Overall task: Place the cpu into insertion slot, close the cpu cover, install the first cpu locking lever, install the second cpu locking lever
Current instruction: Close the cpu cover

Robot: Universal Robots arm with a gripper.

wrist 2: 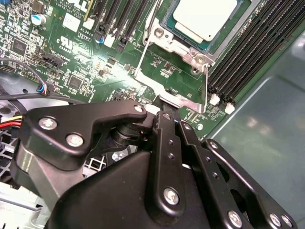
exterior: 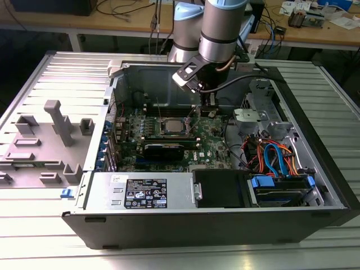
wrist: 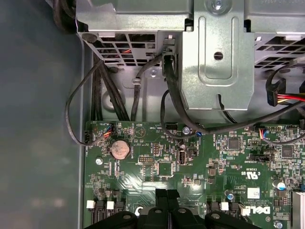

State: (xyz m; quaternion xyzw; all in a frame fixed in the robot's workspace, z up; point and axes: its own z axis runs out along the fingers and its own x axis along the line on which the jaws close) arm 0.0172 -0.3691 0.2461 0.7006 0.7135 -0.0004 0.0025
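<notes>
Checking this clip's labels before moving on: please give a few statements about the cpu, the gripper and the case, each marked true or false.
1. The cpu lies in the insertion slot. True.
2. The gripper is carrying the cpu. False: its jaws are together with no chip between them, right by a metal lever beside the slot.
3. The case is open, with its green board exposed. True.
4. The grey plastic fixture lies inside the case. False: it rests on the table, to the exterior view's left of the case.
5. A round coin battery sits on the board in the first wrist view. True.
</notes>
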